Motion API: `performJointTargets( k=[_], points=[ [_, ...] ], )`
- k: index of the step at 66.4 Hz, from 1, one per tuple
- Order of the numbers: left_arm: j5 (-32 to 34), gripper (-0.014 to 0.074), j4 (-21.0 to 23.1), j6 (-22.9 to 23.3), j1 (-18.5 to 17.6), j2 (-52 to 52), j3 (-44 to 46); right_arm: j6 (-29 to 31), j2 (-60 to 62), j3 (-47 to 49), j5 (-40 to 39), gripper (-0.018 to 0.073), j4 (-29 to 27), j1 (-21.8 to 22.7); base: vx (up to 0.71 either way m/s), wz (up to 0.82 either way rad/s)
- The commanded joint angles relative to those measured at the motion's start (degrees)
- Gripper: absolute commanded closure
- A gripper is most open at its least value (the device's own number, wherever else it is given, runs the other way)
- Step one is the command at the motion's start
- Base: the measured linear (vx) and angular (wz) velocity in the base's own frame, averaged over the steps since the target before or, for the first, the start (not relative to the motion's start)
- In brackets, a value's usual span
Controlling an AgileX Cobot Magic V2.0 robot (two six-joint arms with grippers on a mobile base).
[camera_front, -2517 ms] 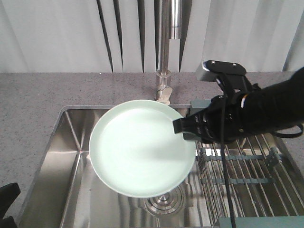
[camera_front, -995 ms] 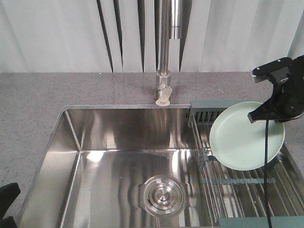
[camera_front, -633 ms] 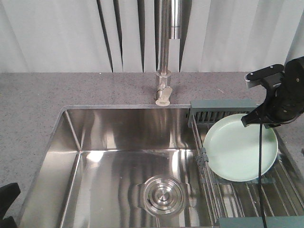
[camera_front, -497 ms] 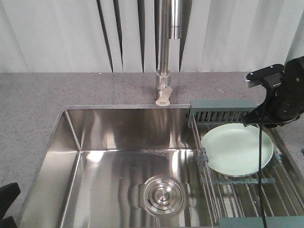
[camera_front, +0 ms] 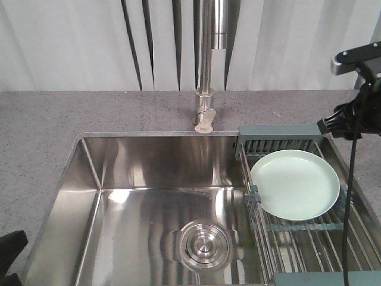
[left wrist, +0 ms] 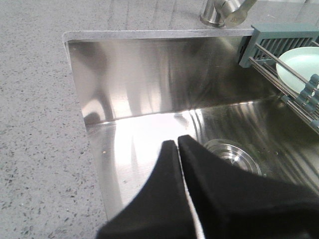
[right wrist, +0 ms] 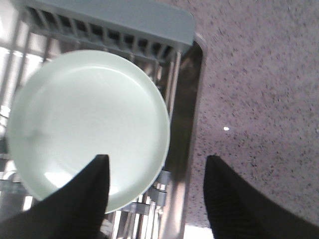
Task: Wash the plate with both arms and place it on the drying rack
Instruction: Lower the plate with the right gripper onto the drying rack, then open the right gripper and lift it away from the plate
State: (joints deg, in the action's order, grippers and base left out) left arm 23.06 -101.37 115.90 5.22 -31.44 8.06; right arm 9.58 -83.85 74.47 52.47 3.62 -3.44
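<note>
1. The round pale mint-green plate (camera_front: 294,184) was recorded lying flat, face up, on the steel wires of the rectangular drying rack with dark grey-green end bars (camera_front: 309,235). It sat just in front of the rack's slotted compartment (camera_front: 277,139) and to the right of the stainless steel sink basin (camera_front: 155,196).
2. The right gripper (right wrist: 154,191) was noted with its two black fingers spread wide apart and nothing between them. In the right wrist view one finger hung over the plate's near rim and the other over the speckled grey stone countertop (right wrist: 249,89) beside the rack; no contact with the plate was seen.
3. In the front view the right arm (camera_front: 357,113) was seen above and behind the rack, apart from the plate.
4. The left gripper (left wrist: 178,149) was noted with its fingers pressed together, holding nothing, over the left part of the basin, well apart from the rack.
5. Judgement: placement appeared done; the step in hand was taken to be the release and retreat.
6. To do this well, the open fingers would best be lifted straight up from the rack before any sideways travel, so the rim was not caught and the plate not dragged across the wires.
7. The dangling black cable (camera_front: 348,196) crossing in front of the rack should be kept off the plate's edge.
</note>
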Motion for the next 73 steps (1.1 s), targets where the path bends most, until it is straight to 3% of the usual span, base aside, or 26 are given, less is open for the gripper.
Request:
performJointTargets(
  k=[1,10,16,24,42,51,66,73],
  points=[
    [-0.2,0.0603,-0.1,0.7,0.0,-0.2,1.5,8.3,8.3,0.7,-1.4,0.0351,-8.7,0.2,0.0,0.0],
    [0.1,0.0603,-0.1,0.7,0.0,-0.2,1.5,20.0,19.2,-5.5,-3.3,0.0577,-21.7,0.2,0.0,0.0],
    [0.9,0.0603,-0.1,0.7,0.0,-0.2,1.5,28.8,26.9,-12.2,-5.1,0.0569,-29.5,0.2,0.0,0.0],
    [2.3,0.0603,-0.1,0.7,0.0,-0.2,1.5,35.3,37.6,-23.8,-8.3,0.0568,-35.9,0.2,0.0,0.0],
    [6.3,0.0603,0.6,0.7,0.0,-0.2,1.5,35.9,54.2,-46.4,-18.7,0.0567,-37.0,0.2,0.0,0.0],
    [9.8,0.0603,7.1,0.4,0.0,-0.2,3.1,35.9,57.9,-50.8,-21.5,0.0566,-36.9,0.2,0.0,0.0],
    [13.0,0.0603,10.9,-0.2,0.0,-3.1,18.7,35.5,58.6,-51.0,-21.5,0.0566,-37.0,0.2,0.0,0.0],
    [16.1,0.0603,10.9,3.7,0.0,-9.2,28.2,35.5,58.6,-51.0,-21.6,0.0566,-37.0,0.2,0.0,0.0]
  ],
)
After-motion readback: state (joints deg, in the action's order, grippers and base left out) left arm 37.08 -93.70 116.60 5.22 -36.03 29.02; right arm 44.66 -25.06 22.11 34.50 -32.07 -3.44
